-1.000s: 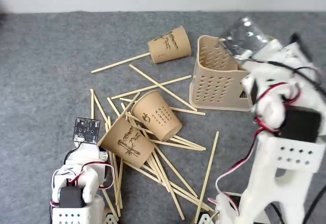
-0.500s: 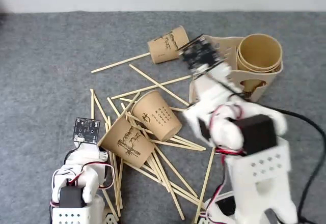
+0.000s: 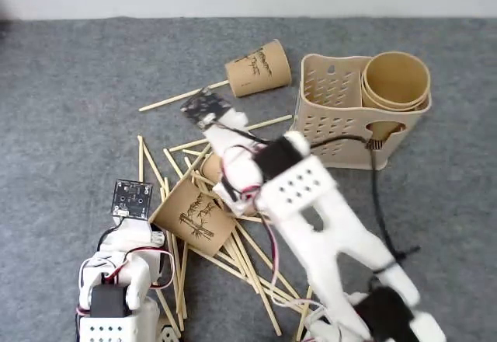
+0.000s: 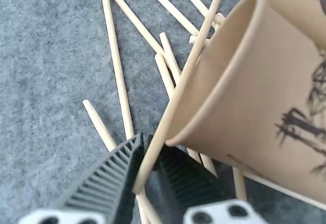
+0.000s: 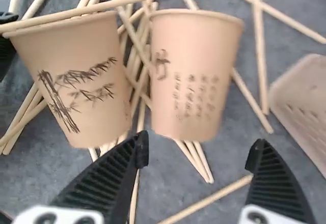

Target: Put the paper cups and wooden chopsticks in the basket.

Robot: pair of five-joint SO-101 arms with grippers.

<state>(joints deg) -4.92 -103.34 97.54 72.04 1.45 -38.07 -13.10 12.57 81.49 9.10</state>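
Observation:
Three paper cups lie on the grey mat among scattered wooden chopsticks [image 3: 233, 128]: one at the back [image 3: 258, 68], a bamboo-print cup [image 3: 194, 218] [image 5: 76, 86] and a text-print cup [image 5: 191, 76]. The right arm [image 3: 295, 186] covers most of the text-print cup in the high view. My right gripper [image 5: 201, 142] is open above those two cups. My left gripper [image 4: 149, 145] sits by the bamboo cup's rim [image 4: 214, 76], shut at the end of a chopstick [image 4: 178, 86]. The beige basket [image 3: 334, 124] holds stacked cups [image 3: 396, 78].
Loose chopsticks cross under and around the two middle cups and fan out toward the front edge. One basket corner [image 5: 305, 96] shows beside the text-print cup. The mat is bare at the far left and right of the basket.
The right arm has swung left from over the basket to above the two middle cups, uncovering the stacked cups in the basket. The left arm has not moved.

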